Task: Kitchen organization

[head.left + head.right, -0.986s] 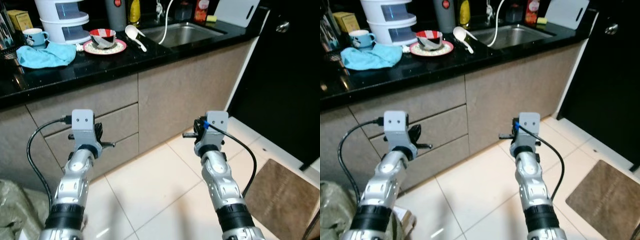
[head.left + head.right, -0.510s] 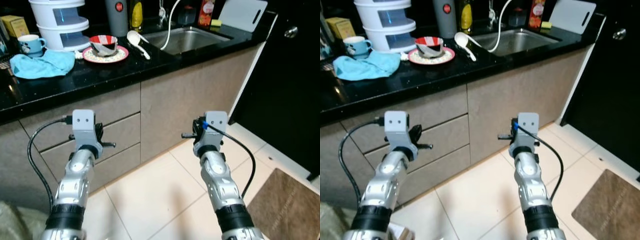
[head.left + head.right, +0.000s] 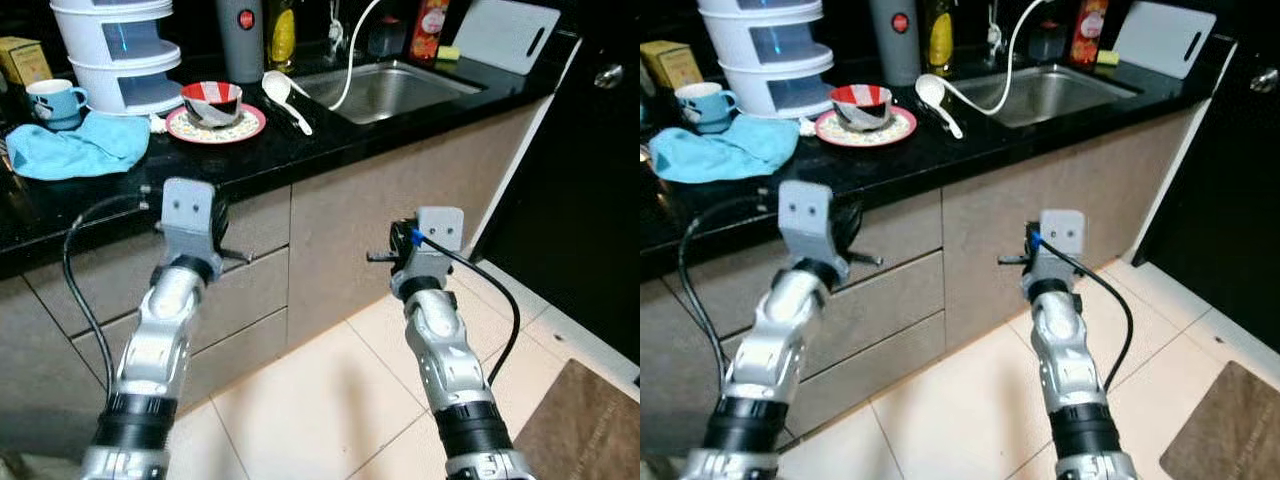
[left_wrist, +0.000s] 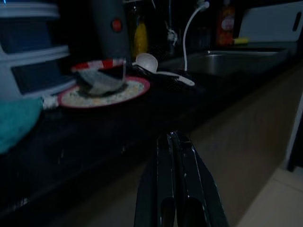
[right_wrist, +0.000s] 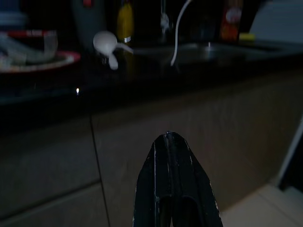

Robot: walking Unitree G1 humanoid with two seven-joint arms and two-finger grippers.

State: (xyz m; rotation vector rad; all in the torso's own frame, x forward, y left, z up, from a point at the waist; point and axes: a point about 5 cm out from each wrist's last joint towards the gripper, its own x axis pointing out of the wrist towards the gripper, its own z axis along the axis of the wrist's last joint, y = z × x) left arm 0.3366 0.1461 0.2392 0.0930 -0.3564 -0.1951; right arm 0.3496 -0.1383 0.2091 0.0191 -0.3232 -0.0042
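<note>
The left tool (image 4: pixel 174 142) and right tool (image 5: pixel 171 142), both closed and empty, must reach the red-rimmed round plate (image 3: pixel 215 124) on the shiny black bench (image 3: pixel 330 125).

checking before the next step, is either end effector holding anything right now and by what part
Nothing is held. The left end effector and the right end effector both have their fingers pressed together with nothing between them, in front of the counter.
</note>
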